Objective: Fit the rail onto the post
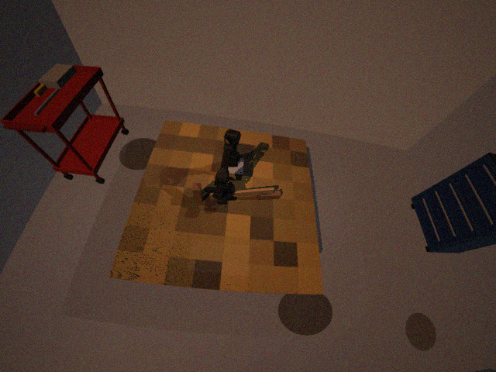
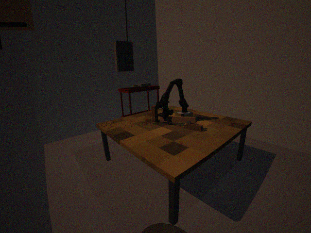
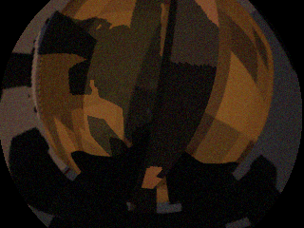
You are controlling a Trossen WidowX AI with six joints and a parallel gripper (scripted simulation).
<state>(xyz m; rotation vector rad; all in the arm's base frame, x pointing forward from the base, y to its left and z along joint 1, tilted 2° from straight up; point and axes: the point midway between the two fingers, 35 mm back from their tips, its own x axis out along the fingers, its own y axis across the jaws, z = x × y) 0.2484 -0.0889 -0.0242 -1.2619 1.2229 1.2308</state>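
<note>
The long wooden rail (image 1: 254,194) (image 2: 181,119) (image 3: 192,43) runs from the gripper towards the low footboard block (image 1: 276,195) (image 2: 197,127). The upright wooden post (image 2: 153,114) stands beyond the gripper at the rail's near end, partly hidden by the arm in the exterior view. My gripper (image 1: 225,195) (image 2: 167,122) (image 3: 156,137) is low over the table and shut on the rail near its near end. The pegs, the holes and any gap between the rail end and the post cannot be made out. The bracket is too small and dark to judge how the far end sits.
The arm rises from its base (image 2: 184,113) beside the rail on the patchwork wooden table (image 1: 236,256) (image 2: 175,162). A red cart (image 1: 86,146) (image 2: 139,88) stands on the floor past the table. A blue cabinet (image 1: 460,211) is at the right in the top view.
</note>
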